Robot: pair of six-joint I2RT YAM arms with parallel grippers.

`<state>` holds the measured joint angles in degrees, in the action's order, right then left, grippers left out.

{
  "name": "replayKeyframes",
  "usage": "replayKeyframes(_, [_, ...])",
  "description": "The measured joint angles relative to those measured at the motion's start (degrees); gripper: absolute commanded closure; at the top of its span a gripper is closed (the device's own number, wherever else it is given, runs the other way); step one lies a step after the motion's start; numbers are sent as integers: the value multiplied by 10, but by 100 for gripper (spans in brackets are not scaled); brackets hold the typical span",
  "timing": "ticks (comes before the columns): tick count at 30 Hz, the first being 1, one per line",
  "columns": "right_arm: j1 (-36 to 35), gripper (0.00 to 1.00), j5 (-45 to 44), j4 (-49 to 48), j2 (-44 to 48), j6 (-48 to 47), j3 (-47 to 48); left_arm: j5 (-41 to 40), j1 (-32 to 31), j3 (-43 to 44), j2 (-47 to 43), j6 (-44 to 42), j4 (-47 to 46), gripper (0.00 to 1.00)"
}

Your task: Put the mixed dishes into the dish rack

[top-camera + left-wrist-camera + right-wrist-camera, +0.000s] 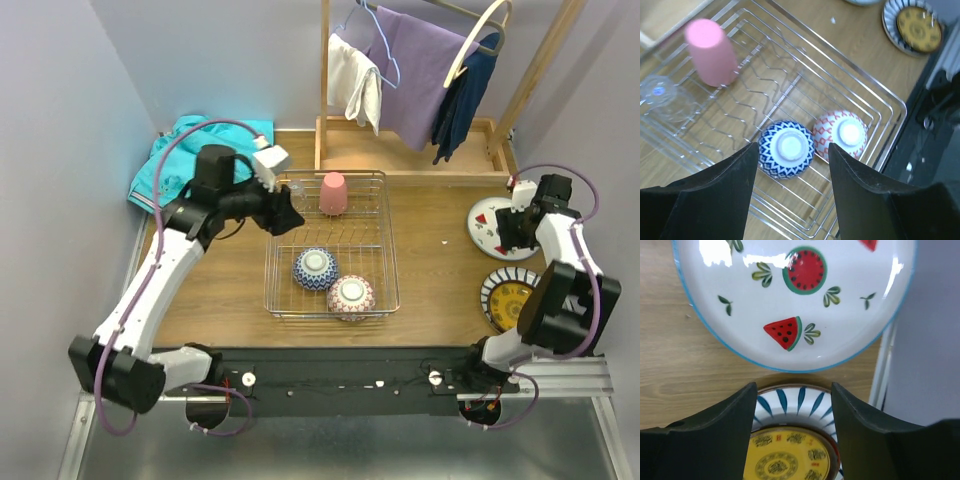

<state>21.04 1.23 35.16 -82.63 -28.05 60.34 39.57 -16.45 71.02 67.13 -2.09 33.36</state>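
Note:
The silver wire dish rack [393,262] stands mid-table. In it a pink cup [333,193] stands upside down, with a small clear glass [296,190] to its left. A blue-patterned bowl [315,268] and a pink-patterned bowl [351,296] lie upside down at the front. My left gripper [290,218] is open and empty above the rack's left side. Its wrist view shows the rack [875,87], cup [711,52], glass [662,95] and both bowls [786,148] [842,134]. My right gripper [510,232] is open and empty, above the white fruit plate [795,295] and the striped-rim yellow plate [790,455].
A wooden clothes rack [420,70] with hung clothes stands at the back. A teal cloth [185,150] lies at the back left. The white fruit plate [490,225] and the yellow plate [512,298] lie on the table near its right edge.

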Motion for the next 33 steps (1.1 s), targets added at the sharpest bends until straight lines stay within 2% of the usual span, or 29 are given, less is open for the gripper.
replayKeyframes(4, [28,33,40,-16,-70,-32,-1,-22,-58,38,64,-35,32,34])
replayKeyframes(9, [28,34,73,-46,-71,-40,-6,-70,-110,125,164,-90,81,35])
replayKeyframes(15, [28,34,129,-53,-92,-44,16,-92,-144,199,251,-102,87,35])
replayKeyframes(23, [15,33,233,-1,-185,-146,105,-119,-148,227,286,-103,87,35])
replayKeyframes(29, [-23,34,240,24,-224,-198,127,-132,-150,229,286,-96,79,35])
replayKeyframes(32, [-53,37,224,24,-234,-212,127,-142,-151,229,286,-94,78,35])
replayKeyframes(33, [-66,44,216,23,-238,-217,127,-145,-151,229,286,-94,77,35])
